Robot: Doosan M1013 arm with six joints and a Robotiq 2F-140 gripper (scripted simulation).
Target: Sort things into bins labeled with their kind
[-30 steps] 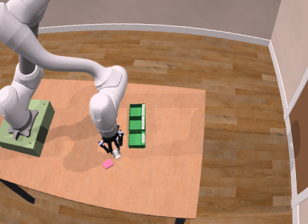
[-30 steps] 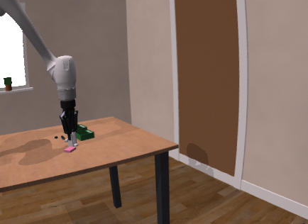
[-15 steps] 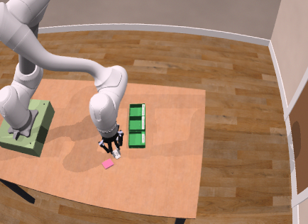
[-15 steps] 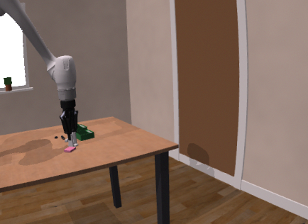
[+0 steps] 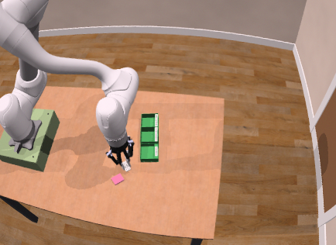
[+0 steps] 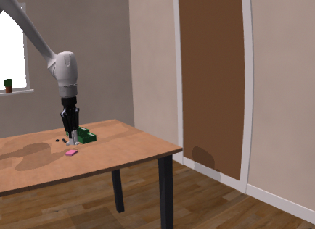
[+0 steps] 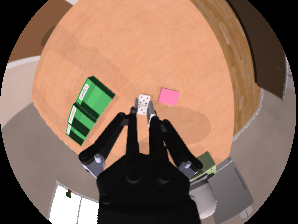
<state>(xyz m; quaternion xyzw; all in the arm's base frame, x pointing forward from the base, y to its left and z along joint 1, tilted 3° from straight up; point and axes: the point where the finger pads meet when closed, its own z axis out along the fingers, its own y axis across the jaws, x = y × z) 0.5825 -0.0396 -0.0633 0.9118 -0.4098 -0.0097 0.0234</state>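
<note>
My gripper point(image 5: 125, 165) point(image 6: 73, 137) point(image 7: 142, 104) points straight down at the table, just left of the near end of the bins. Its fingers are closed around a small white block point(image 5: 126, 167) point(image 6: 75, 136) point(image 7: 143, 103) that is lifted a little above the table. A flat pink block point(image 5: 118, 179) point(image 6: 71, 152) point(image 7: 169, 96) lies on the table a little in front of the gripper, apart from it. A green row of three bins point(image 5: 149, 159) point(image 6: 89, 138) point(image 7: 85, 90) with white labels along one side stands just right of the gripper.
Two small dark things point(image 6: 56, 140) point(image 6: 64, 140) lie on the table behind the gripper. The arm's green base block point(image 5: 43, 125) stands at the table's left edge. The wooden table point(image 5: 186, 194) has floor all around it.
</note>
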